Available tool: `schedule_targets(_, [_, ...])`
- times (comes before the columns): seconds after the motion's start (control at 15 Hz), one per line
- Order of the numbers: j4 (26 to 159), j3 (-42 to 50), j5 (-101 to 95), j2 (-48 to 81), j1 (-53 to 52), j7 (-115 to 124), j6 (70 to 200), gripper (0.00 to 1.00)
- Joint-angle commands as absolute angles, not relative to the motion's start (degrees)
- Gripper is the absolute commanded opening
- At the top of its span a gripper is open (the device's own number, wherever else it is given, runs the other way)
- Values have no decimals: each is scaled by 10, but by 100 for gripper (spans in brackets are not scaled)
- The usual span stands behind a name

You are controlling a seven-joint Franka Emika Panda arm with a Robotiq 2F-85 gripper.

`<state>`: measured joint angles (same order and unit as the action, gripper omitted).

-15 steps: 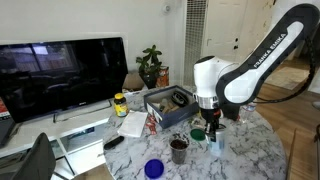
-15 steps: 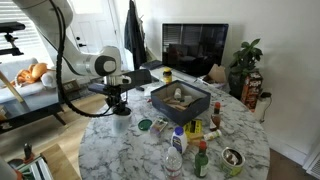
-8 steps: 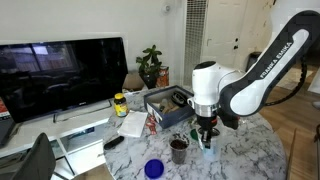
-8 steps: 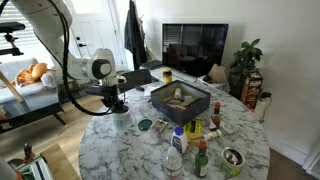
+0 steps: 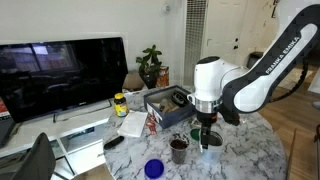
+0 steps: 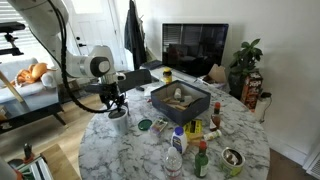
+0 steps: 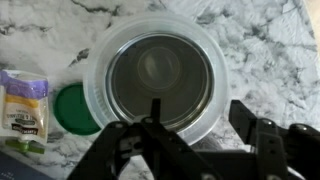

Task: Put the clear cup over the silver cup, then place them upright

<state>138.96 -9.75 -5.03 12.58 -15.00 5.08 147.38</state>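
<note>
The clear cup (image 7: 155, 72) stands mouth up on the marble table (image 7: 260, 50), with the silver cup (image 7: 160, 75) nested inside it, its grey metal showing through the mouth. My gripper (image 7: 198, 118) hangs just above the rim and is open. One finger (image 7: 152, 112) crosses over the mouth, and the other (image 7: 245, 118) stands outside the wall with a gap to it. In both exterior views the gripper (image 5: 207, 127) (image 6: 117, 102) is right over the cup (image 5: 207, 141) (image 6: 119, 122).
A green lid (image 7: 72, 108) and a packet (image 7: 25, 105) lie beside the cup. A dark brown cup (image 5: 178, 150) and a blue lid (image 5: 153, 168) stand nearby. An open box (image 6: 180, 98) is at the table's middle, and bottles (image 6: 176, 150) crowd one edge.
The jaws have opened and let go of the nested cups, which now stand on the table. The arm shifted slightly sideways over the second.
</note>
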Motion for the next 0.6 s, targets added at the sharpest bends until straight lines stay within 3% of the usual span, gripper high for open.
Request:
schedule_targets(0.0, [1443, -103, -46, 38, -133, 23, 1474, 100])
schedule_targets(0.53, [1492, -83, 62, -144, -125, -111, 1445, 100])
